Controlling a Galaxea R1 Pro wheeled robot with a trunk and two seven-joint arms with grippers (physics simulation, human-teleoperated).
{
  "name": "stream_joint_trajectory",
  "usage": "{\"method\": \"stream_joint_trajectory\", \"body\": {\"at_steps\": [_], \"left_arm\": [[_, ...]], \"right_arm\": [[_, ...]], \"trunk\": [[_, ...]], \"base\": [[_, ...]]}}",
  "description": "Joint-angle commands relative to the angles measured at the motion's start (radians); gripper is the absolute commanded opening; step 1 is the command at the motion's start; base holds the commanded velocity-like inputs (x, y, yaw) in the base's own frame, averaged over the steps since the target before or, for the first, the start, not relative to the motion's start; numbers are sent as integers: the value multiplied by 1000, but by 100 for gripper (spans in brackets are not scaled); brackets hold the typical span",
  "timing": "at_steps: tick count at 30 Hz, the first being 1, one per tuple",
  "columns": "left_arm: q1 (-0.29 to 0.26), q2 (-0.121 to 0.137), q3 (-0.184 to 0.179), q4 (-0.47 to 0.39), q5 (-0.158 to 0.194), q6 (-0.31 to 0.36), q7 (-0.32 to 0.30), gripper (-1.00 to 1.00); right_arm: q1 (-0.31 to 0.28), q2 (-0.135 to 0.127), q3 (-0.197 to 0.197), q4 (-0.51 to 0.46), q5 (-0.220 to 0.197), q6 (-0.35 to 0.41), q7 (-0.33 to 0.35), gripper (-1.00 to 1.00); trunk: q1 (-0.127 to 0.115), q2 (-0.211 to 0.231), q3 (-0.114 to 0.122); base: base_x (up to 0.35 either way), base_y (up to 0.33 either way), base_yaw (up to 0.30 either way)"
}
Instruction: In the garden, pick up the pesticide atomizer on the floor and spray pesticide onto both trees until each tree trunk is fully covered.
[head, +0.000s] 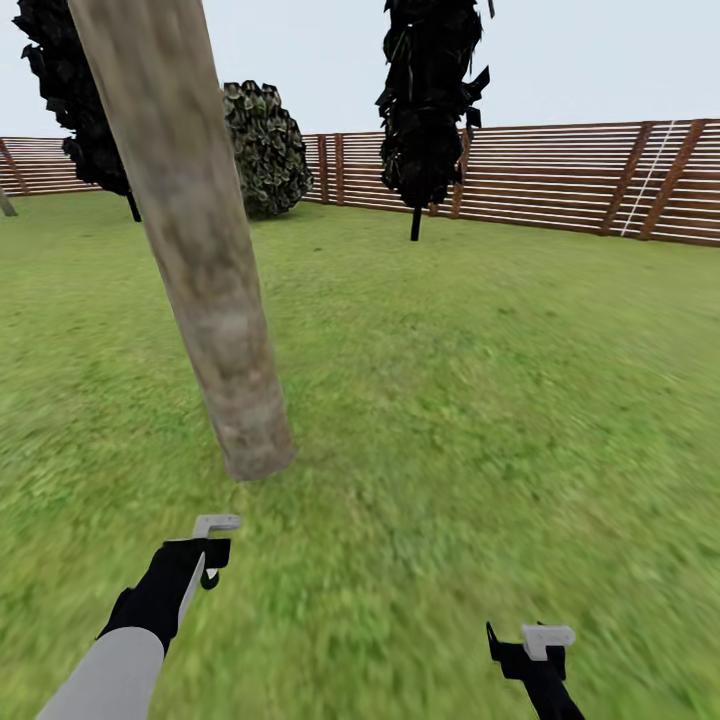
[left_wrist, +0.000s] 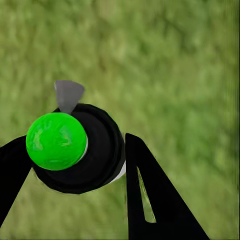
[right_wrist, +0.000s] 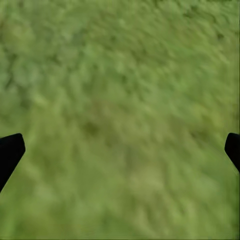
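Note:
A thick mottled beige-grey tree trunk (head: 200, 260) rises from the grass floor (head: 450, 380) just ahead of me on the left, and its crown is out of view. My left gripper (head: 205, 560) hangs low just in front of the trunk's base. In the left wrist view it (left_wrist: 75, 150) is shut on the pesticide atomizer (left_wrist: 80, 155), a black round body with a bright green knob and a small grey nozzle. My right gripper (head: 525, 650) is low on the right, open over bare grass, with its black fingertips (right_wrist: 10, 150) wide apart.
A brown slatted wooden fence (head: 560, 170) closes off the lawn at the back. Two dark narrow conifers (head: 430, 100) (head: 75, 90) and a round shrub (head: 265, 145) stand near it. Open grass stretches to the right of the trunk.

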Motion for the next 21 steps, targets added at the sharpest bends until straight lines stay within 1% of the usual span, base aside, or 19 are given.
{"method": "stream_joint_trajectory", "body": {"at_steps": [1,6,16,18,21], "left_arm": [[0,0,0,0,0,0,0,-100],[0,0,0,0,0,0,-1,-100],[-1,0,0,-1,1,0,-2,-100],[-14,-1,-7,-1,-1,5,-3,-100],[-12,3,-12,-12,-2,7,-4,-100]], "right_arm": [[0,0,0,0,0,0,0,100],[0,0,0,0,0,0,0,100],[0,-1,0,0,-1,0,0,100],[0,-1,0,0,-1,0,-1,100],[0,-1,0,-1,0,0,-1,100]], "trunk": [[0,0,0],[0,0,0],[0,0,0],[0,0,0],[0,0,0]], "base": [[270,-160,18],[256,-130,217],[21,-10,273],[0,0,82],[0,0,5]]}}
